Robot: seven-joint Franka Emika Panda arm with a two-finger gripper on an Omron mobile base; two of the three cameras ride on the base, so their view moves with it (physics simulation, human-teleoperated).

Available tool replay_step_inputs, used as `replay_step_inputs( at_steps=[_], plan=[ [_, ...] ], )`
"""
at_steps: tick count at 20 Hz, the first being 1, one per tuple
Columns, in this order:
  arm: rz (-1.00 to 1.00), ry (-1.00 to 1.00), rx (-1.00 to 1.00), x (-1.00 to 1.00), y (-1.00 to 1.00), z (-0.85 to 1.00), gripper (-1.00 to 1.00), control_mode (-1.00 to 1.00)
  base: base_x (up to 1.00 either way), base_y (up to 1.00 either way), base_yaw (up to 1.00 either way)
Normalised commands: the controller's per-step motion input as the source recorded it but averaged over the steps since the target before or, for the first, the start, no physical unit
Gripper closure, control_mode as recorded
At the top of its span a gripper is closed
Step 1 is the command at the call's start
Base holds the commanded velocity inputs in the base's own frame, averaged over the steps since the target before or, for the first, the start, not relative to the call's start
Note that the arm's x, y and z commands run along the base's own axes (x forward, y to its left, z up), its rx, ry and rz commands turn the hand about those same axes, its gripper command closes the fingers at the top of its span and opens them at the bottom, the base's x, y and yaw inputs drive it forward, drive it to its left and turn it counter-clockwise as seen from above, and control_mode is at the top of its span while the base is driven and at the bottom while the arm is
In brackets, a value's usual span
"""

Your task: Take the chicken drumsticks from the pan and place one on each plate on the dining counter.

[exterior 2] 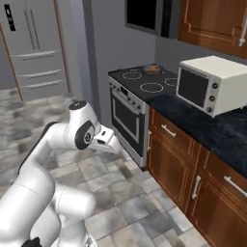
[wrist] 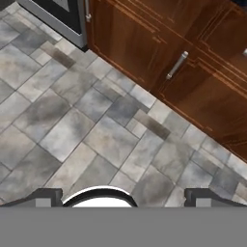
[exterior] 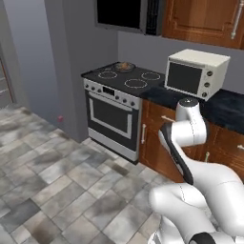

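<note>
We see the round dark-grey metal pan (exterior: pixel 124 66) on the back left burner of the black-topped steel stove (exterior: pixel 116 102), with something golden-orange in it; the single drumsticks are too small to tell apart. In the right base view the pan (exterior 2: pixel 152 69) sits at the far side of the cooktop. Just beside the stove, on the black stone table (exterior 2: pixel 212 130), stands a cream box-shaped microwave (exterior: pixel 196 72), near the pan but apart from it. Our end effector (wrist: pixel 123 198) hangs low over the grey tiled floor (wrist: pixel 72 120), fingers spread wide and holding nothing, well apart from the pan. The reddish-brown wooden cabinet doors (wrist: pixel 159 53) stand beside it. The floor in front of the stove is open.
</note>
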Motion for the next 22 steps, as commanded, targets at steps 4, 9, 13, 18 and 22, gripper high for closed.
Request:
replay_step_inputs(
  at_steps=[4,9,13,18,22],
  plan=[
    [0.00,0.00,0.00,0.00,0.00,0.00,-1.00,1.00,1.00,0.06,0.00],
    [0.00,0.00,0.00,0.00,0.00,0.00,-1.00,1.00,0.95,0.38,-0.33],
    [0.00,0.00,0.00,0.00,0.00,0.00,-1.00,1.00,0.76,0.52,-0.53],
    [0.00,0.00,0.00,0.00,0.00,0.00,-1.00,1.00,0.67,0.59,-0.56],
    [0.00,0.00,0.00,0.00,0.00,0.00,-1.00,1.00,0.59,0.65,-0.54]
  ],
)
